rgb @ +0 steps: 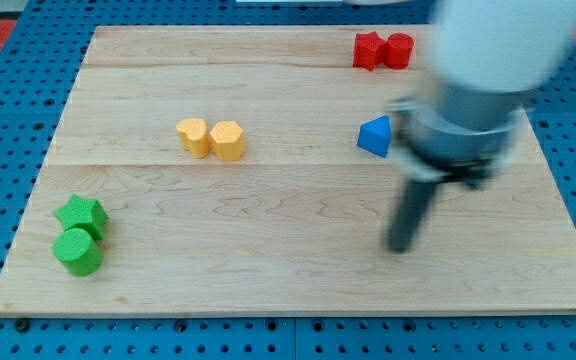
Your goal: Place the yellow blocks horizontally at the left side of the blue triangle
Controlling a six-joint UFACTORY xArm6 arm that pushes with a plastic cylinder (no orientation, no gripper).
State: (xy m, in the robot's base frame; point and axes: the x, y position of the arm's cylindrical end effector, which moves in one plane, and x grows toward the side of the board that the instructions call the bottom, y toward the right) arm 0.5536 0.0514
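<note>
Two yellow blocks lie side by side left of the board's middle: a yellow heart-like block [193, 136] and a yellow hexagon-like block [227, 140], touching each other. The blue triangle [374, 135] sits right of the middle, well apart from them. My tip [400, 247] is blurred. It moves low over the board below and slightly right of the blue triangle, far to the right of the yellow blocks. It touches no block.
Two red blocks [383, 50] touch each other near the view's top edge. A green star [79, 214] and a green cylinder [77, 251] sit together at the bottom left. The wooden board [288, 280] lies on a blue pegboard.
</note>
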